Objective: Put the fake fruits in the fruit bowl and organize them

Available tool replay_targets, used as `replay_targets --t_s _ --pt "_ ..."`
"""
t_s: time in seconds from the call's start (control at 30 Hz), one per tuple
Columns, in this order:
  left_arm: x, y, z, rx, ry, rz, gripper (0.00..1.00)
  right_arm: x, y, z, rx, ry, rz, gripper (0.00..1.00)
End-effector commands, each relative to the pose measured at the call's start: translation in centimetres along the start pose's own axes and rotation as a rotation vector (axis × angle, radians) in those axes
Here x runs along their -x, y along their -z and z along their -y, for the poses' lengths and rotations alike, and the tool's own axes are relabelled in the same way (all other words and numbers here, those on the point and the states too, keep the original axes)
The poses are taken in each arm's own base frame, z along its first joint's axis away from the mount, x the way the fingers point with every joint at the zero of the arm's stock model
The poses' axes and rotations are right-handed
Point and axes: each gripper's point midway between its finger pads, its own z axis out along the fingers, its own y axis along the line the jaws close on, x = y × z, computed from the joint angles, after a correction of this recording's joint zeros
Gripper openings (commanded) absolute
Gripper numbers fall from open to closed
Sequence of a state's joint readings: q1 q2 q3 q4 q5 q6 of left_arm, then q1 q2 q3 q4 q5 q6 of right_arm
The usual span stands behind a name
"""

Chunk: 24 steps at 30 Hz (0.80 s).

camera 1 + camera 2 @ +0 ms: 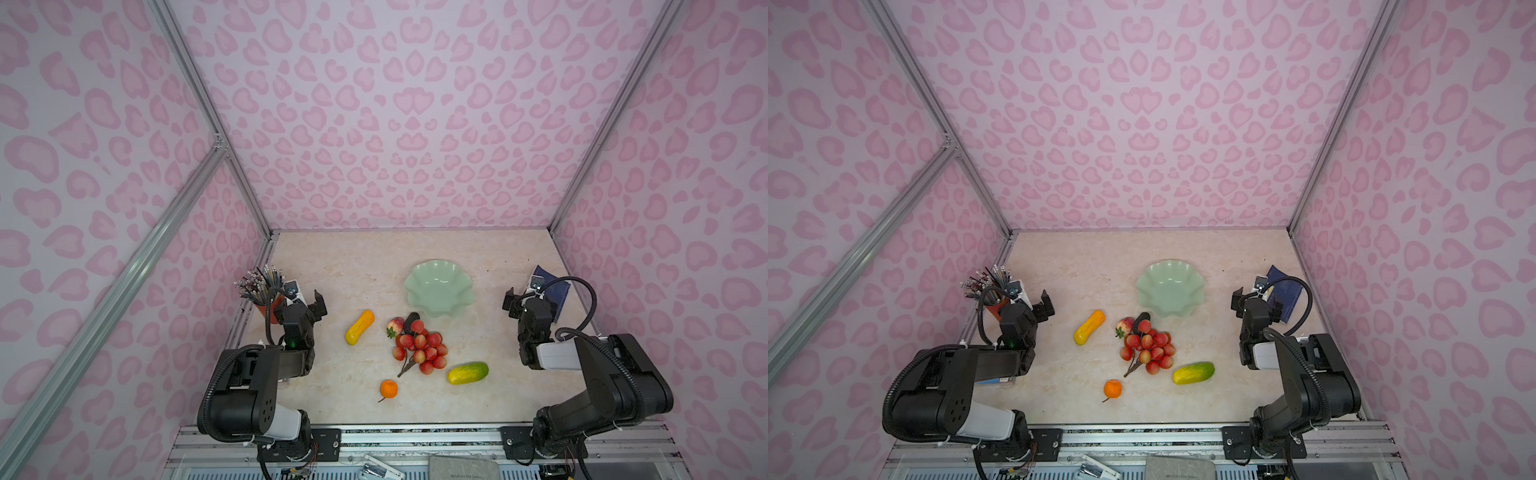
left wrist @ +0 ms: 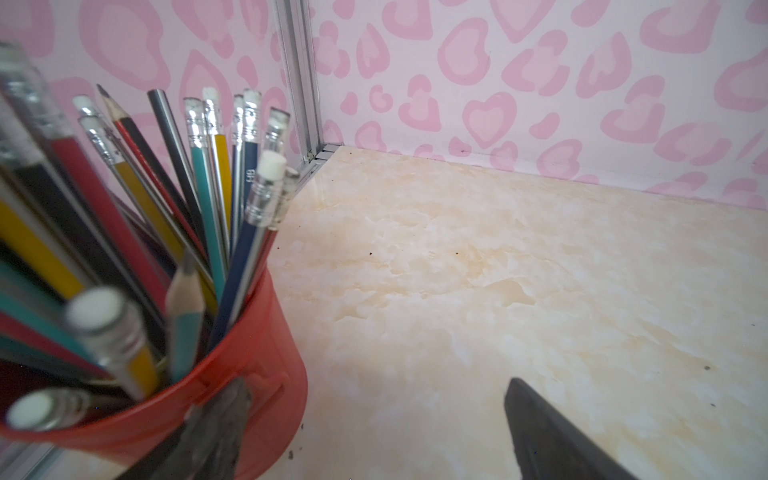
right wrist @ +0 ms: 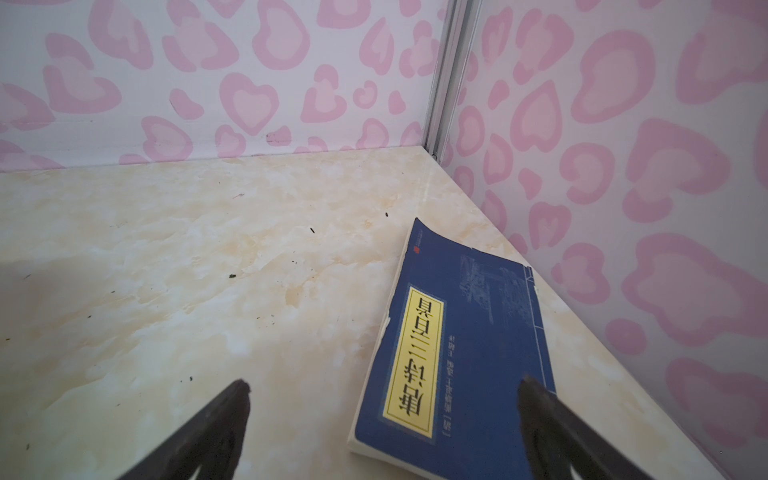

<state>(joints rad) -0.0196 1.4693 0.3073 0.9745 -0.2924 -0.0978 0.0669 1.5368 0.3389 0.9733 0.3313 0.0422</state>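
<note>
Both my hands stand with jaws wide apart and carry nothing: my left hand (image 1: pixel 305 305) hangs at the 9 o'clock edge of the counter (image 1: pixel 340 266), just beside the red pencil cup (image 1: pixel 270 311); my right hand (image 1: pixel 528 300) hangs at 3 o'clock above the blue book (image 3: pixel 457 332). The fruit bowl (image 1: pixel 438 291) sits empty, at 1 o'clock from the berry bunch (image 1: pixel 420 347) in mid-counter. Against the bunch's 11 to 12 o'clock side lie the strawberry (image 1: pixel 395 325) and the dark avocado (image 1: pixel 411 319). Apart from it lie the orange-yellow piece (image 1: pixel 360 327) at 9 o'clock, the small orange (image 1: pixel 388 389) at 7 o'clock and the yellow-green oval (image 1: pixel 468 373) at 4 o'clock. All look like light, stiff, smooth plastic: expect slip and rolling. Take the two long pieces across the narrow waist and the orange across its middle, clear of the stem. The bunch probably flops; grip near its stem junction. The bowl is shallow and may slide: lower pieces in, do not drop them.
</note>
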Motion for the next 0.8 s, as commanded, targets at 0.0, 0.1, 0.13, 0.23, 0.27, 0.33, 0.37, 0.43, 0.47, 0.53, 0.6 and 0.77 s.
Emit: replay_targets --t_s 0.0,0.1,0.13,0.23,0.27,0.33,0.37,0.43,0.47,0.53,0.6,0.77 --pt "1.0 -0.1 0.1 -0.003 0.009 0.038 0.97 -0.1 -0.1 0.0 0.000 -0.006 -0.002 1.00" --pt "1.1 -0.1 0.1 -0.005 0.009 0.041 0.97 0.0 -0.1 0.0 0.000 -0.006 -0.002 1.00" --pt "1.1 0.0 0.1 -0.004 0.010 0.041 0.97 0.0 -0.1 0.0 0.000 -0.006 -0.002 1.00" --pt "1.1 0.0 0.1 -0.004 0.011 0.045 0.97 -0.1 -0.1 -0.1 0.002 -0.006 -0.002 1.00" --pt "1.1 0.1 0.0 -0.003 0.011 0.047 0.97 -0.1 0.0 0.0 0.002 -0.006 -0.002 1.00" --pt "1.2 0.1 0.0 -0.001 0.012 0.049 0.98 0.0 0.0 0.0 0.001 -0.006 0.002 1.00" --pt "1.4 0.2 -0.2 0.011 0.016 0.053 0.99 0.2 0.2 0.2 -0.010 -0.013 0.017 1.00" --pt "2.0 0.5 -0.4 0.025 0.019 0.055 1.00 1.5 1.0 0.7 -0.042 -0.024 0.067 1.00" --pt "2.5 0.8 -0.9 0.071 0.023 0.064 1.00 1.8 1.2 1.2 -0.076 -0.024 0.057 1.00" --pt "3.5 1.8 -1.8 0.146 0.030 0.077 1.00 2.1 1.2 1.5 -0.112 -0.014 -0.003 1.00" --pt "4.7 2.9 -1.7 0.161 0.040 0.082 1.00 3.2 1.2 1.7 -0.145 -0.038 -0.080 1.00" --pt "6.8 5.2 2.1 -0.086 0.208 -0.011 0.98 4.8 0.8 0.5 -0.083 -0.254 -0.259 1.00"
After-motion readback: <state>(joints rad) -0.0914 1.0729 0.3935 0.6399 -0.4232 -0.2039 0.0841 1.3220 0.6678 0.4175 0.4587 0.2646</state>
